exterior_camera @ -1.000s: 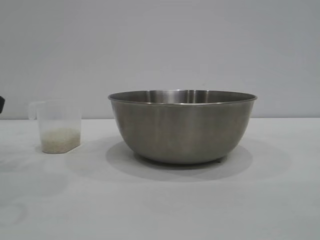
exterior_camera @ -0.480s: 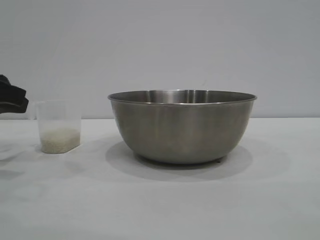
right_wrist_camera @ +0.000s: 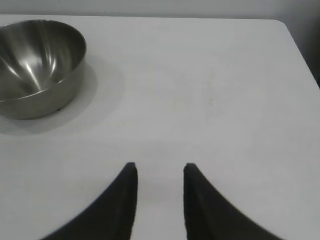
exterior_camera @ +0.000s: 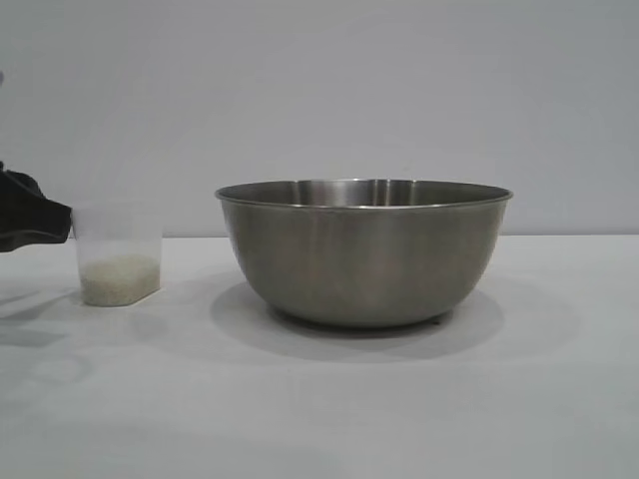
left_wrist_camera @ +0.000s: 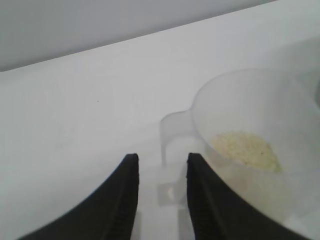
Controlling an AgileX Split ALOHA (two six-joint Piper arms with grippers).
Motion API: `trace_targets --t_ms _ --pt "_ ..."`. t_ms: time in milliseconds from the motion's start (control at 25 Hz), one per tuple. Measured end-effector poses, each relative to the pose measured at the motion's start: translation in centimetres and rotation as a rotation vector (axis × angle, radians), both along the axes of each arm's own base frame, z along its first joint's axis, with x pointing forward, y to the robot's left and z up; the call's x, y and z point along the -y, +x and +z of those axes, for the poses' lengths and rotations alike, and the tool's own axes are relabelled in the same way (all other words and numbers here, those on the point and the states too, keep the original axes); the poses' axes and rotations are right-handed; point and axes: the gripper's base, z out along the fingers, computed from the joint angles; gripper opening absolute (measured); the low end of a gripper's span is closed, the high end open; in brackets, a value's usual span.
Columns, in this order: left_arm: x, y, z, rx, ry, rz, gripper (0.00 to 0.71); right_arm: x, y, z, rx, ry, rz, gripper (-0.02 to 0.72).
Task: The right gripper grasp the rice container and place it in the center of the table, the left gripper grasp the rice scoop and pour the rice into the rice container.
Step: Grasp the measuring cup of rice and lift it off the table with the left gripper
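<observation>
The rice container (exterior_camera: 364, 254), a large steel bowl, stands mid-table and also shows far from the right wrist as the bowl (right_wrist_camera: 35, 65). The rice scoop (exterior_camera: 120, 249), a frosted plastic cup, stands upright to its left with rice (exterior_camera: 120, 277) in its bottom. My left gripper (exterior_camera: 58, 222) reaches in from the left edge up to the scoop's handle side. In the left wrist view the left gripper (left_wrist_camera: 162, 160) is open, and the scoop's handle (left_wrist_camera: 172, 132) lies between and just ahead of its fingertips, ungripped. The rice (left_wrist_camera: 245, 150) shows inside. My right gripper (right_wrist_camera: 159, 167) is open over bare table.
The white table (exterior_camera: 319, 409) stretches in front of and to the right of the bowl. In the right wrist view the table's far edge and rounded corner (right_wrist_camera: 282, 22) are visible. A plain grey wall stands behind.
The left gripper has come in from the left edge and moved right, up to the scoop's handle. Bowl, scoop and right gripper have not moved.
</observation>
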Motion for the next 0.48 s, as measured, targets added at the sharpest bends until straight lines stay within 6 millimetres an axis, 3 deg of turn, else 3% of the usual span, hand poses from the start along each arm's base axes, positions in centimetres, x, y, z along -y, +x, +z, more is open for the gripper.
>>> trace_targets --t_ms 480 --pt "0.9 4.3 -1.1 0.068 -0.004 -0.026 0.238 0.0 0.0 0.0 0.0 0.0 0.0 0.219"
